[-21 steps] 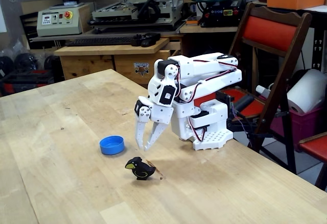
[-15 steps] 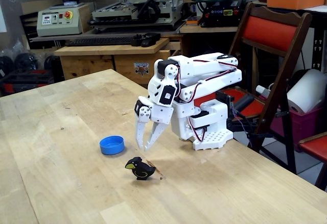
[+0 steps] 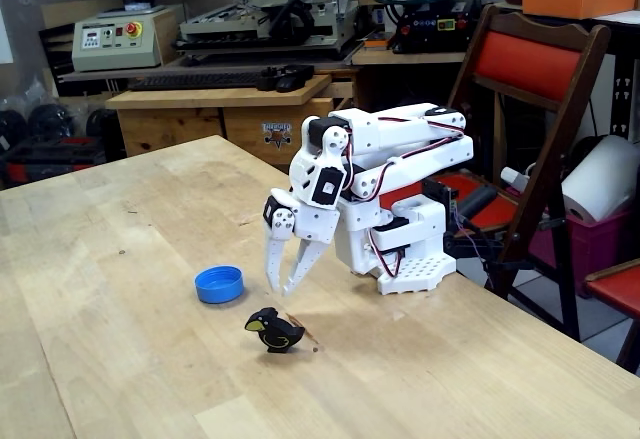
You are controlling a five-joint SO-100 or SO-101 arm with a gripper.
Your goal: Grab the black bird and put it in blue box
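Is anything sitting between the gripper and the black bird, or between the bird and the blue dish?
Nothing visible does. The gripper hangs open above the bare table, with the black bird just in front of it. The blue box sits apart to the bird's left in the fixed view, only bare wood between them.

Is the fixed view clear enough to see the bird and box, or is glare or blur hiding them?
Fixed view: soft and slightly grainy, but no glare on the table; the bird and blue box stand out sharply against the pale wood; the gripper casts only a faint shadow; background clutter is dimmer.
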